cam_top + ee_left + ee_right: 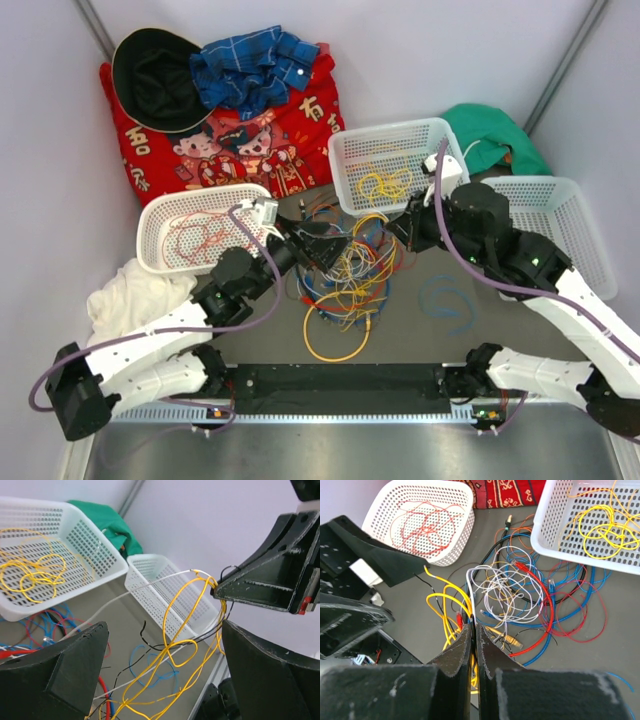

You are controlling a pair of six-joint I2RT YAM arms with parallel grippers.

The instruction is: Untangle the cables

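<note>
Found the left gripper (162, 625) spread wide near yellow loops (168, 611) raised off the tangled cables (345, 275) heaped on the table (400, 340), saw the right gripper (474, 630) pinched tight on those same loops, and judged it best to draw slowly apart, easing one strand free without dragging the heap.

The cables (345, 275) have smooth, glossy plastic sheaths. The baskets (152, 215) are white perforated plastic. The worktop (400, 340) is matt grey. The right pincer (474, 627) looks like grainy, matt black plastic.
</note>
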